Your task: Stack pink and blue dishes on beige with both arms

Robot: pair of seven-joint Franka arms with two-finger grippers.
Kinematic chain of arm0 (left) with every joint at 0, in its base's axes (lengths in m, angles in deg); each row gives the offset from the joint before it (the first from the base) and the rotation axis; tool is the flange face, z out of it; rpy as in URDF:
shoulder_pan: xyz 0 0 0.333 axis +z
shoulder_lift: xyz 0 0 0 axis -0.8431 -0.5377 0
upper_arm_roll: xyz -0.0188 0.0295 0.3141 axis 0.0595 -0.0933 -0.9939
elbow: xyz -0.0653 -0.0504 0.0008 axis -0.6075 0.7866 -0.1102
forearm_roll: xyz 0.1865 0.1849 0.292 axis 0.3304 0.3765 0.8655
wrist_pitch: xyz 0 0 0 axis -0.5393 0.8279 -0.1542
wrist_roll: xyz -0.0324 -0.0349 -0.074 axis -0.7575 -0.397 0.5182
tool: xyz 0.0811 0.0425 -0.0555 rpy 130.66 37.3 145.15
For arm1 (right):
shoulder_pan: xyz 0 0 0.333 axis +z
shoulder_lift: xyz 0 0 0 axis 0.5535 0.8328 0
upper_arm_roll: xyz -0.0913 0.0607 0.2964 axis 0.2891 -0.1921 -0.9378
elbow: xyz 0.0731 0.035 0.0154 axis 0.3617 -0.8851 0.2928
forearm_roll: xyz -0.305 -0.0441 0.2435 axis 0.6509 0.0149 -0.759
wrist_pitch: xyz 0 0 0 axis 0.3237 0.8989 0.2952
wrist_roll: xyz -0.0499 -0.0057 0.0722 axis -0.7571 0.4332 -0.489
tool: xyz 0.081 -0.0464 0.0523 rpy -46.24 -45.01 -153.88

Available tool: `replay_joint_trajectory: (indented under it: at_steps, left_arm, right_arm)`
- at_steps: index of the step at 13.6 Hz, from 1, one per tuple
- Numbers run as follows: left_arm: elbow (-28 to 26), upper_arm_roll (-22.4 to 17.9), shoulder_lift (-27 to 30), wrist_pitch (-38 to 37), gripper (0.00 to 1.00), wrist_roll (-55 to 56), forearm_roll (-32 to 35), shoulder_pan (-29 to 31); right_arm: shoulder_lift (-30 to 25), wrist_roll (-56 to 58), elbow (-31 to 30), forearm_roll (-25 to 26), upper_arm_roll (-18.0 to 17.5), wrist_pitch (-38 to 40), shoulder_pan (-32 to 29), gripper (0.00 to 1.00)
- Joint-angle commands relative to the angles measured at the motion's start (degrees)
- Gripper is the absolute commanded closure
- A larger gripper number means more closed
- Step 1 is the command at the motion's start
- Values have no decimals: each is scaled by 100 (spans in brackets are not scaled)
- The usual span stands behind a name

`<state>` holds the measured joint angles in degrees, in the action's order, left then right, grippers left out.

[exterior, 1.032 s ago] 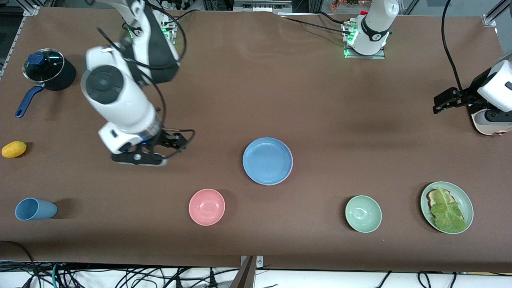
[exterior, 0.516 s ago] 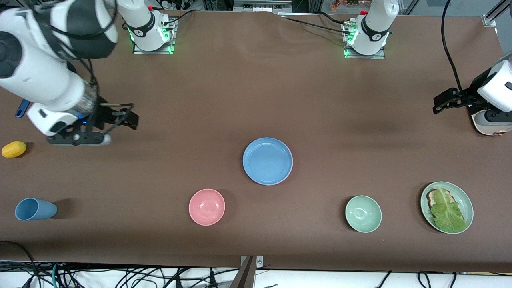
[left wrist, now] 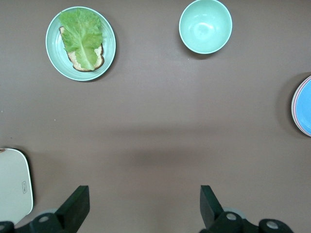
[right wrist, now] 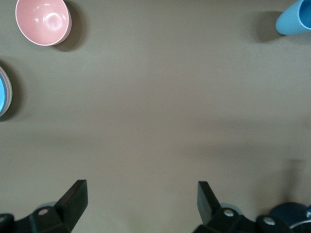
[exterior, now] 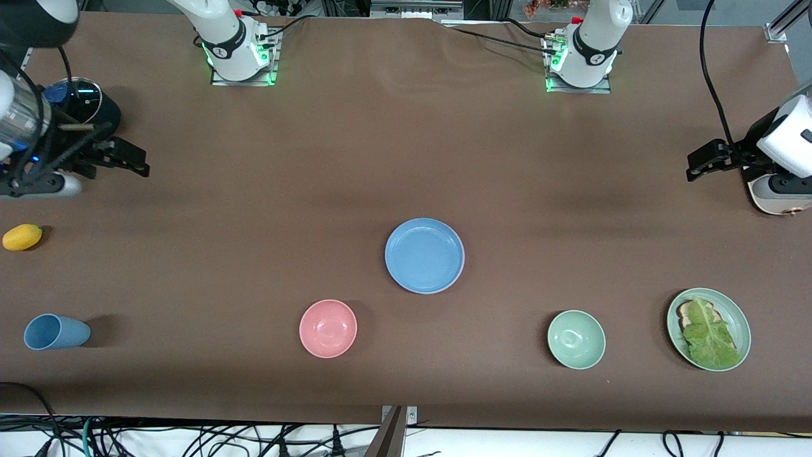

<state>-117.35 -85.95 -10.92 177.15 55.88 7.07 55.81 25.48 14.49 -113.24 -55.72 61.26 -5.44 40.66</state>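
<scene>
Sitting mid-surface, the blue dish tops a stack; a pink rim shows just beneath it, and the beige plate's rim shows under that. The right hand hangs empty with fingers spread at its end of the surface, beside the lidded pot. The left hand likewise hangs spread and empty at its own end.

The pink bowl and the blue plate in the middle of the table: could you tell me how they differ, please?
The pink bowl is smaller and deeper; the blue plate is wider, flat and shallow. The bowl stands alone nearer the front camera, while the plate tops a stack, with pink and pale rims showing under it in the left wrist view. Both are round, upright and empty.
</scene>
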Motion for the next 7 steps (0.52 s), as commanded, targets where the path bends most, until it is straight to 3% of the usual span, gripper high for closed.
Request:
replay_joint_trajectory:
  at_steps: [1, 7]
  left_arm:
    - [207, -25, -106, -100, 0, -124, -79, -9]
    - [207, -25, -106, -100, 0, -124, -79, -18]
  right_arm:
    - [-306, 42, -280, 88, -539, 66, -625, 0]
    - [-122, -81, -96, 44, -514, 5, -661, 0]
